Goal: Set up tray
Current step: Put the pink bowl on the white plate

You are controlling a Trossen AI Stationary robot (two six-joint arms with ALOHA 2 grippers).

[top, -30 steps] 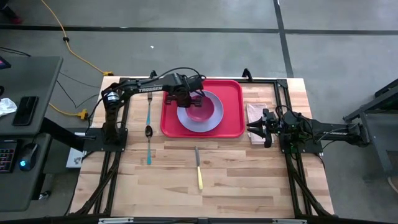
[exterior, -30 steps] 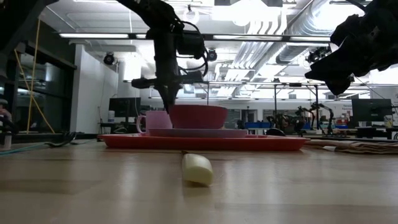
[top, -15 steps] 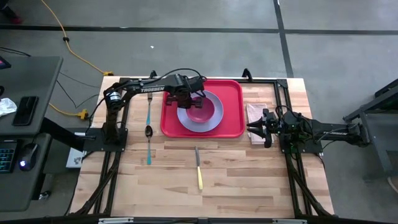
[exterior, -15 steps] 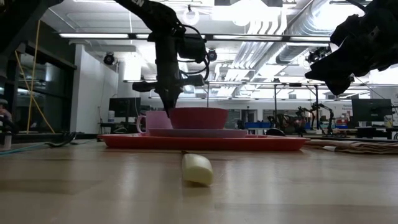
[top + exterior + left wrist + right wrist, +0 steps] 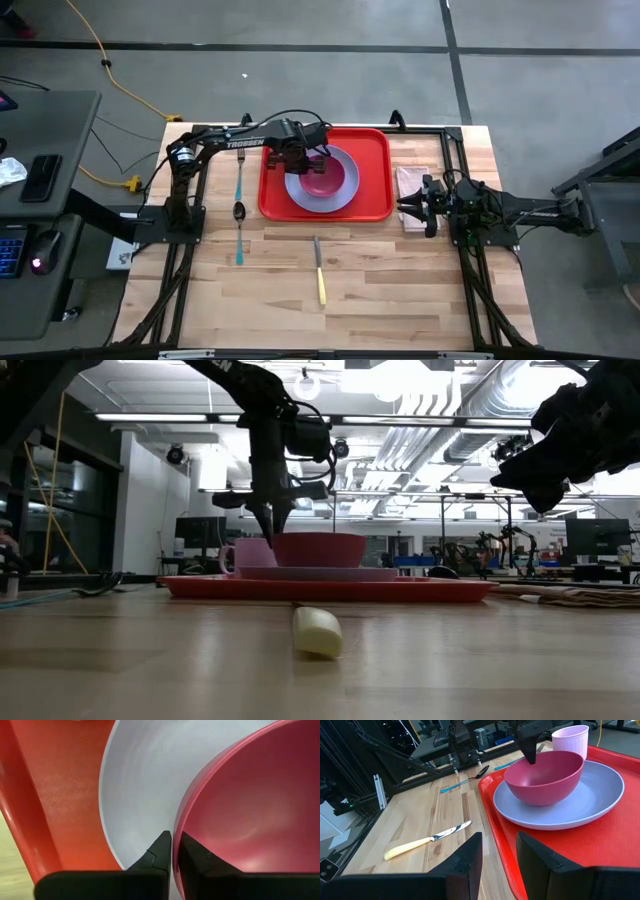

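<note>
The tray [image 5: 375, 205] lies flat at the far middle of the surface [image 5: 400, 280], long axis left to right; plate [image 5: 340, 196], bowl [image 5: 325, 178] and cup [image 5: 569, 741] already sit on it. My left end effector [image 5: 174, 851] straddles the bowl's rim, fingers narrow, barely parted; my right end effector [image 5: 497, 851] waits part-open near the napkin [image 5: 408, 180]. Knife [image 5: 319, 272], spoon [image 5: 239, 230] and fork [image 5: 240, 177] still lie off the tray, I judge.

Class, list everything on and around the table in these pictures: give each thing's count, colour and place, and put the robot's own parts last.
tray: one, red, far middle of table
plate: one, lavender, on tray
bowl: one, dark pink, on plate
cup: one, pale pink, on tray behind bowl
knife: one, yellow handle, near middle
spoon: one, blue handle, left of tray
fork: one, blue handle, left of tray
napkin: one, tan, right of tray
left gripper: at bowl's rim, fingers astride it
right gripper: waiting over napkin
</note>
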